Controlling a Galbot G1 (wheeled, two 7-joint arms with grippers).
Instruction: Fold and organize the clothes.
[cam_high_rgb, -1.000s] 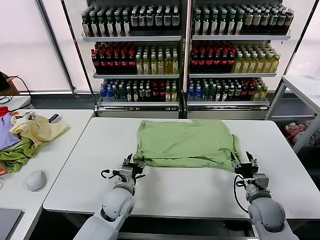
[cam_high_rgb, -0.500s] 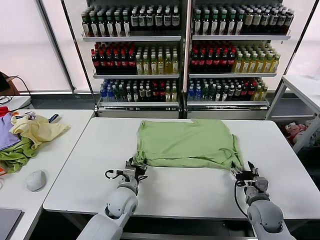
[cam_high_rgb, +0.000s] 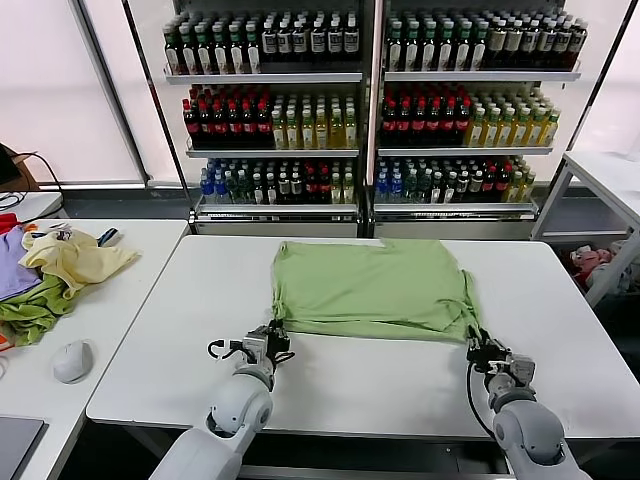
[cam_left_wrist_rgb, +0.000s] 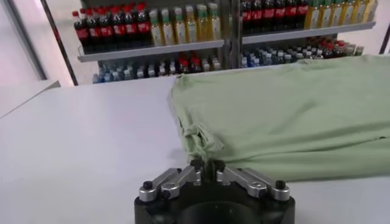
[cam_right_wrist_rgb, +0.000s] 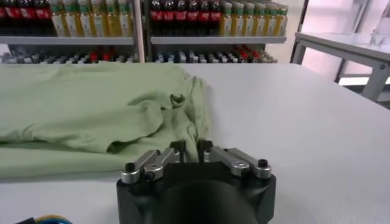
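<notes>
The light green T-shirt (cam_high_rgb: 368, 288) lies spread flat on the white table (cam_high_rgb: 350, 385), folded once, with its near edge facing me. My left gripper (cam_high_rgb: 268, 338) is shut on the shirt's near left corner, low at the table top. In the left wrist view the gripper (cam_left_wrist_rgb: 206, 166) pinches a bunched bit of the green shirt (cam_left_wrist_rgb: 286, 115). My right gripper (cam_high_rgb: 483, 350) is shut on the shirt's near right corner. In the right wrist view the gripper (cam_right_wrist_rgb: 190, 147) holds a thin strip of the shirt (cam_right_wrist_rgb: 91, 109).
A side table (cam_high_rgb: 110, 300) on the left holds a pale yellow garment (cam_high_rgb: 72, 258), a darker green one (cam_high_rgb: 28, 308), a purple one (cam_high_rgb: 10, 272) and a white mouse (cam_high_rgb: 72, 360). Bottle shelves (cam_high_rgb: 370, 110) stand behind the table. Another white table (cam_high_rgb: 610, 175) is at the right.
Both grippers have closed on the shirt's near corners and drawn them slightly toward me; the near edge now lies straighter and lower on the table.
</notes>
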